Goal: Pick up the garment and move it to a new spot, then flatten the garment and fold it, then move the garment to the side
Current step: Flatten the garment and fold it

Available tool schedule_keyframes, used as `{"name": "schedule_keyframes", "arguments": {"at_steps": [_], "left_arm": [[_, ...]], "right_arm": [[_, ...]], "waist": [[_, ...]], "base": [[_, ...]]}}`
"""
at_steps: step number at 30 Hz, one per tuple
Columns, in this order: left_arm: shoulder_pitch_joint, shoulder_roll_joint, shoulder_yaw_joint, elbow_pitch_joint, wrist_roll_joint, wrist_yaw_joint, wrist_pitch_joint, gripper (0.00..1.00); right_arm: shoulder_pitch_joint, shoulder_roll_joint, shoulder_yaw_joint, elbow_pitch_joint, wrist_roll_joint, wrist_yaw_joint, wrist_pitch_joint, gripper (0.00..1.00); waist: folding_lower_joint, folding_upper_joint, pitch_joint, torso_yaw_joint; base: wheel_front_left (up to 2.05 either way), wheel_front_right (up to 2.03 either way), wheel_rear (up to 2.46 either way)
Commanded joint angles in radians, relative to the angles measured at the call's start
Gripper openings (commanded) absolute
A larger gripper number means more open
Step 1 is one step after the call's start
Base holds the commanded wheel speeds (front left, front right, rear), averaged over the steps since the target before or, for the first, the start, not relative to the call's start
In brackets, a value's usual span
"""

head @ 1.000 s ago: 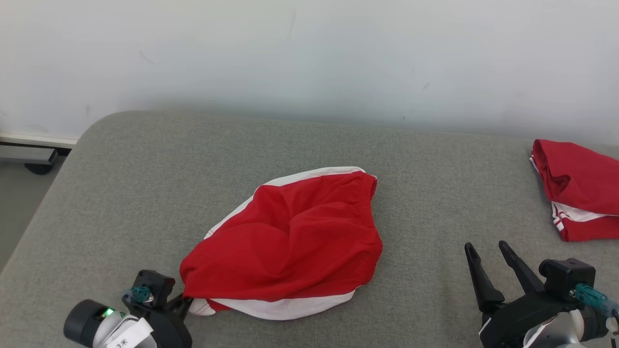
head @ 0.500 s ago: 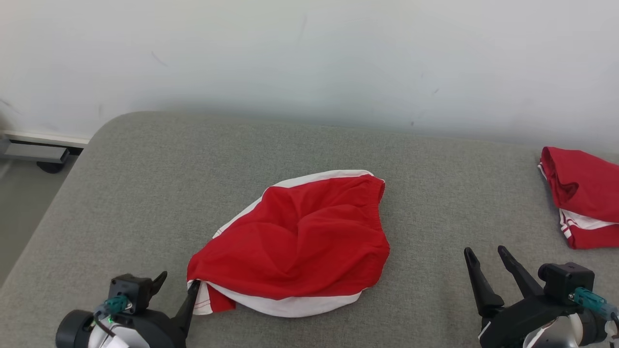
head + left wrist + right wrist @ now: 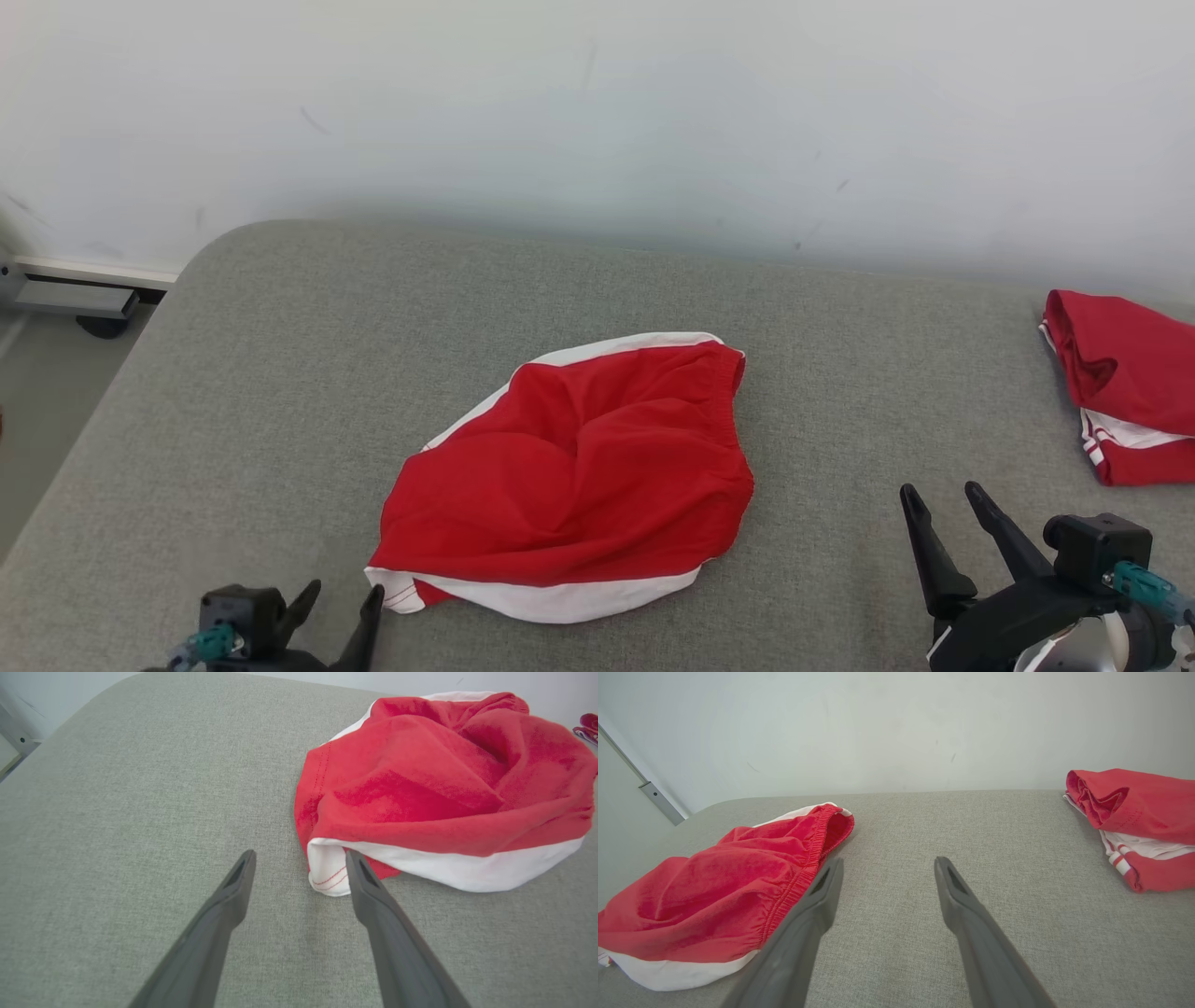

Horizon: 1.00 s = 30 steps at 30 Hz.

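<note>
Change: one second ago the left claw (image 3: pixel 344 597) pinched the near left corner of the garment (image 3: pixel 579 467). Now it has let go, and it sits lower, at 7 o'clock in the head view.
Left claw: its two dark fingers stand wide apart with nothing between them. They point to 12 o'clock over the grey pad (image 3: pixel 280 373).
Corner: in the left wrist view the white corner of the garment (image 3: pixel 420 784) lies at 1 o'clock from the left claw (image 3: pixel 301 856), flat on the pad. It is just beside the right finger. I cannot tell if they touch.
Right claw (image 3: pixel 941 495): spread wide and empty, at 5 o'clock in the head view. It is well apart from the garment, and its fingers point to about 11 o'clock.
Garment: red with a white edge, in a puffy, wrinkled heap in the middle of the pad. The stretchy waist is at its 3 o'clock end. The white edge runs along its 6 o'clock side.
Right wrist view: the garment (image 3: pixel 714 891) lies at 9 o'clock from the right claw (image 3: pixel 889 861).
Second red garment (image 3: pixel 1125 392): folded, red and white, at 3 o'clock on the pad, well apart from the first.
Wall (image 3: pixel 597 112): pale, at 12 o'clock behind the pad.
Grey bar (image 3: pixel 70 299): low down at 9 o'clock, near the pad's round corner.
</note>
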Motion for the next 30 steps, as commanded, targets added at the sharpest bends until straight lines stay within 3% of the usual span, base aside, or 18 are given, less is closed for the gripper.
{"name": "schedule_keyframes", "arguments": {"at_steps": [1, 22, 23, 24, 25, 26, 27, 30], "left_arm": [[0.021, -0.005, -0.005, 0.002, -0.008, -0.007, 0.004, 1.00], [-0.020, -0.131, -0.001, 0.208, -0.051, -0.106, -0.016, 1.00], [-0.024, -0.134, -0.011, 0.225, -0.039, -0.111, -0.010, 0.88], [-0.028, -0.142, -0.013, 0.238, -0.041, -0.115, -0.011, 0.50], [-0.032, -0.149, -0.012, 0.249, -0.044, -0.120, -0.013, 0.37], [-0.037, -0.150, -0.015, 0.264, -0.039, -0.123, -0.013, 0.09], [-0.039, -0.153, -0.017, 0.275, -0.038, -0.129, -0.013, 0.00], [-0.046, -0.156, -0.020, 0.298, -0.031, -0.137, -0.018, 0.00]], "right_arm": [[0.001, -0.001, -0.003, -0.002, 0.007, -0.001, 0.002, 1.00], [-0.023, -0.013, 0.005, -0.006, 0.007, -0.001, 0.004, 1.00], [-0.024, -0.013, 0.005, -0.006, 0.007, -0.001, 0.004, 1.00], [-0.023, -0.013, 0.005, -0.006, 0.006, -0.001, 0.005, 1.00], [-0.023, -0.012, 0.004, -0.006, 0.005, -0.001, 0.004, 1.00], [-0.021, -0.012, 0.002, -0.006, 0.004, -0.001, 0.004, 1.00], [-0.019, -0.012, 0.001, -0.006, 0.003, -0.001, 0.004, 1.00], [-0.011, -0.011, -0.003, -0.006, 0.002, -0.001, 0.002, 1.00]], "waist": [[0.0000, -0.0001, 0.001, 0.001], [0.0000, -0.0001, 0.031, -0.050], [0.0000, -0.0001, 0.032, -0.051], [0.0000, -0.0001, 0.032, -0.052], [0.0000, -0.0001, 0.032, -0.052], [0.0000, -0.0001, 0.031, -0.051], [0.0000, -0.0001, 0.030, -0.050], [0.0000, -0.0001, 0.026, -0.040]], "base": [[0.00, 0.00, 0.00], [0.00, 0.00, 0.00], [0.00, 0.00, 0.00], [0.00, 0.00, 0.00], [0.00, 0.00, 0.00], [0.00, 0.00, 0.00], [0.00, 0.00, 0.00], [0.00, 0.00, 0.00]]}}
